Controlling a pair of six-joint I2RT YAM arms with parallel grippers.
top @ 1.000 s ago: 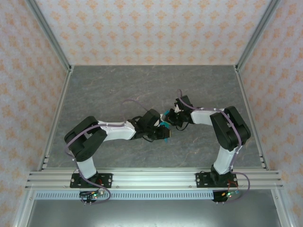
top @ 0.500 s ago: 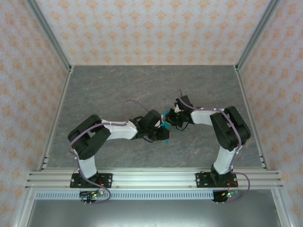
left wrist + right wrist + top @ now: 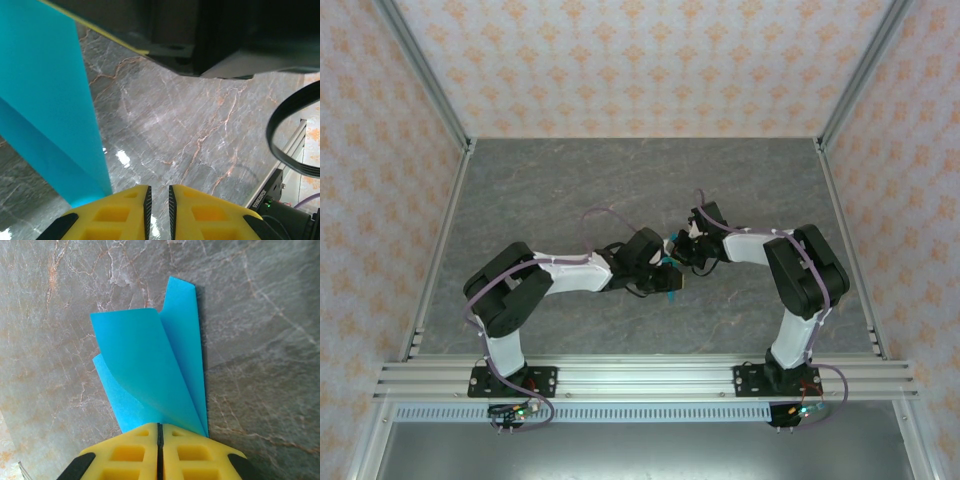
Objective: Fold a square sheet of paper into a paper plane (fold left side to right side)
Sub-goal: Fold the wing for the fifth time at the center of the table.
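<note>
Presently, right claw [image 3: 159, 428]: clamped shut on the cyan-blue paper [image 3: 150, 370], whose folded flaps fan out from its fingertips over the grey marbled bench [image 3: 260, 340]. Left claw [image 3: 158, 194]: fingers barely parted, nothing between them, the paper just beside one finger.

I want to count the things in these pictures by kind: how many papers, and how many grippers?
Blue paper: 1
Grippers with yellow fingers: 2 (left gripper, right gripper)
Total: 3
</note>
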